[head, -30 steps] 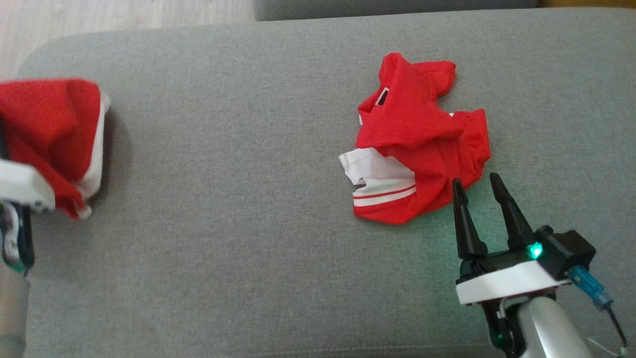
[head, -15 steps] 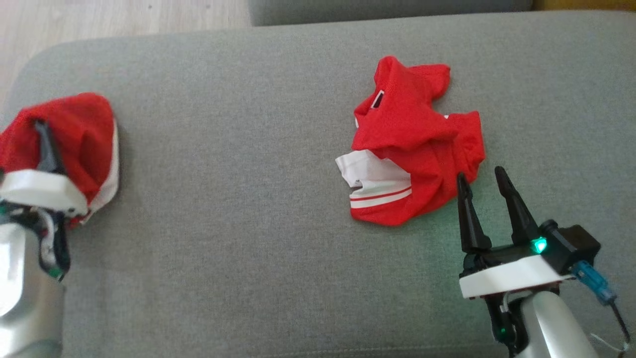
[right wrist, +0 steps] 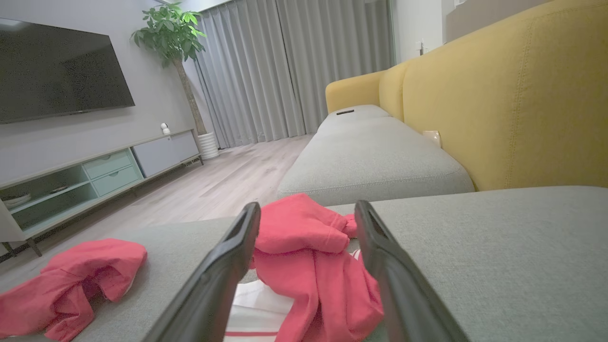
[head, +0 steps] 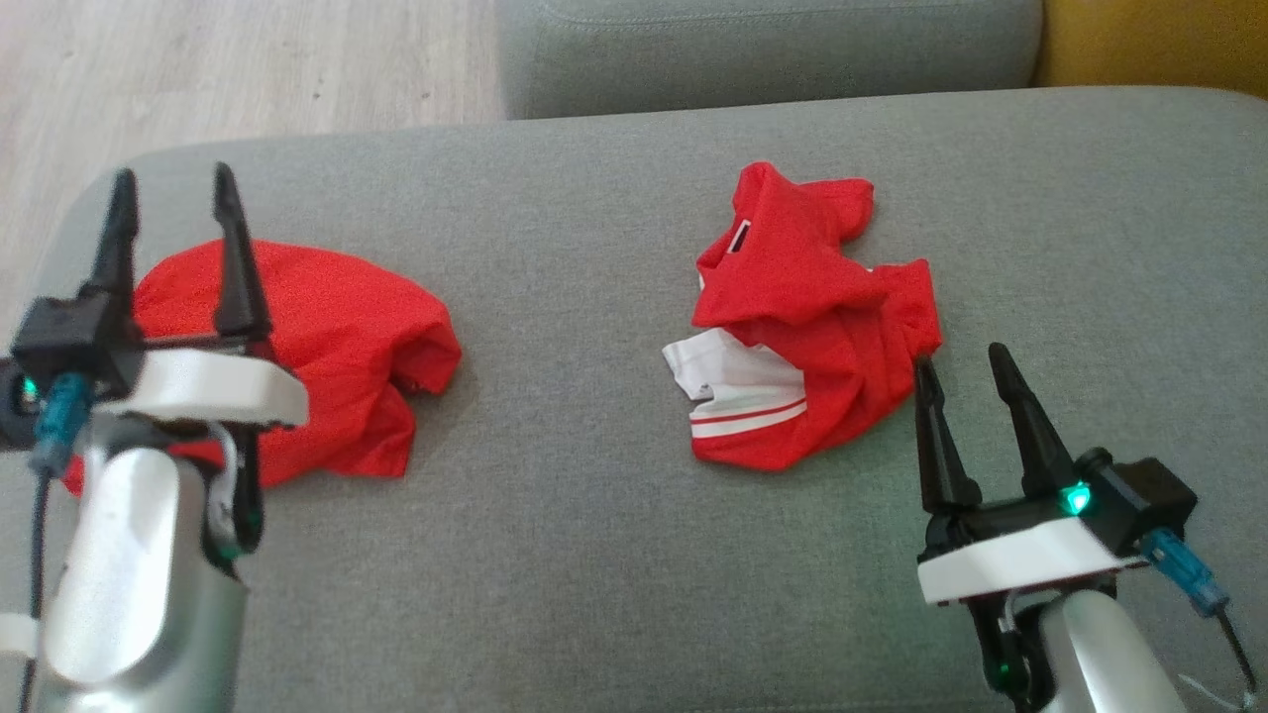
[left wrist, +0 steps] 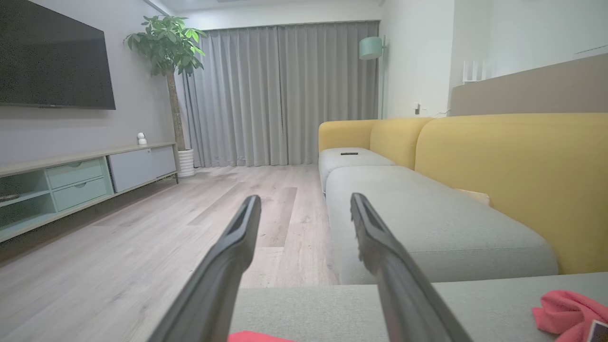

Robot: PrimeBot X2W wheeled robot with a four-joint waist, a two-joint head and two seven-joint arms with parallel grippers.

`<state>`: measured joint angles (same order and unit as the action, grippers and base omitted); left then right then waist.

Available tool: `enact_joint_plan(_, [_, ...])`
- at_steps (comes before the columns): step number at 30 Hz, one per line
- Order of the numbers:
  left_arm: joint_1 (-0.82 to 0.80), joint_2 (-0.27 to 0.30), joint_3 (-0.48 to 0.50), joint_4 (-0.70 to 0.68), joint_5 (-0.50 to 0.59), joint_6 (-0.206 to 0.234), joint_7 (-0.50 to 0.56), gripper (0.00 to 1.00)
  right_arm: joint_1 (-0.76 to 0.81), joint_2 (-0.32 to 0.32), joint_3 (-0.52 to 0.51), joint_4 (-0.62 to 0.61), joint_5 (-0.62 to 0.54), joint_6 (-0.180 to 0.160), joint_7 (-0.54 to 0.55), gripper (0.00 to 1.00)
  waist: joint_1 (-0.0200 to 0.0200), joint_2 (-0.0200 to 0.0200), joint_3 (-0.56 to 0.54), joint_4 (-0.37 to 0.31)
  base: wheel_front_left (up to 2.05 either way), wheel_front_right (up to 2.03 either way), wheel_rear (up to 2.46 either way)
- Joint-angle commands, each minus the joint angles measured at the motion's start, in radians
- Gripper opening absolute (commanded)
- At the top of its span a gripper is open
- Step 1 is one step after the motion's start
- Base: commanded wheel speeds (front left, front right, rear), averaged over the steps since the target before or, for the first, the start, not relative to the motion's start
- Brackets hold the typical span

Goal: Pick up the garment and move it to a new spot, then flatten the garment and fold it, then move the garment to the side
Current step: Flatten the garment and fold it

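A crumpled red garment [head: 337, 337] lies on the left of the grey sofa cushion [head: 555, 515]. My left gripper [head: 171, 173] hovers over its left part, open and empty, fingers pointing toward the cushion's far edge. The left wrist view has that gripper [left wrist: 305, 199] open, with a sliver of red garment [left wrist: 256, 337] under it. A second garment [head: 802, 327], red with a white striped part, lies bunched at centre right. My right gripper [head: 959, 356] stands open just at its near right edge. In the right wrist view the right gripper [right wrist: 308, 206] frames this second garment [right wrist: 304, 232], and the left garment [right wrist: 71, 280] lies apart.
The cushion's rounded left edge [head: 69, 218] drops to wooden floor [head: 248, 69]. Another grey cushion [head: 773, 50] adjoins at the back, and the yellow backrest [right wrist: 513, 104] rises on the right. A TV cabinet [left wrist: 80, 180] stands across the room.
My left gripper has opened and let go of the red garment, which now lies crumpled on the cushion. The head camera has tilted. The right gripper has stayed put.
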<state>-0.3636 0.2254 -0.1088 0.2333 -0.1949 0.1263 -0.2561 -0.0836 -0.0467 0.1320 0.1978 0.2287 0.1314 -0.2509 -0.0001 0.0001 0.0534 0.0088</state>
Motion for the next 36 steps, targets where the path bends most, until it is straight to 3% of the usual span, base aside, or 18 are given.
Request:
enact_joint_plan(1, [-0.021,0.013,0.032,-0.051,-0.003,0.004,-0.006,1.00,-0.005,-0.004,0.024,-0.032,0.007,-0.001,-0.011,1.00,0.0001,-0.0001,-0.004,-0.004,0.00,0.00,0.00])
enact_joint_plan(4, [-0.006,-0.010,0.028,-0.076,-0.016,0.004,-0.006,1.00,-0.001,-0.004,0.022,-0.037,0.006,-0.001,-0.011,1.00,0.0001,-0.0001,-0.002,-0.005,0.00,0.00,0.00])
enact_joint_plan(9, [0.032,-0.065,-0.016,-0.112,-0.035,-0.038,-0.006,1.00,0.002,-0.004,0.020,-0.045,0.004,-0.001,-0.011,1.00,0.0001,-0.0001,0.004,-0.006,0.00,0.00,0.00])
enact_joint_plan(20, [0.143,-0.153,-0.104,-0.062,-0.037,-0.080,-0.006,1.00,-0.004,-0.004,0.030,-0.056,0.002,-0.001,-0.011,1.00,0.0001,-0.0001,0.008,-0.032,0.00,0.00,0.00])
enact_joint_plan(31, [0.161,-0.174,-0.147,-0.048,-0.030,-0.097,-0.006,1.00,-0.011,-0.004,0.032,-0.061,-0.007,-0.001,-0.011,1.00,0.0001,-0.0001,0.024,-0.056,0.00,0.00,0.00])
enact_joint_plan(36, [0.105,-0.175,-0.217,0.030,-0.023,-0.137,-0.006,1.00,-0.020,-0.004,0.032,-0.062,-0.015,-0.001,-0.011,1.00,0.0001,-0.0001,0.059,-0.075,0.00,0.00,0.00])
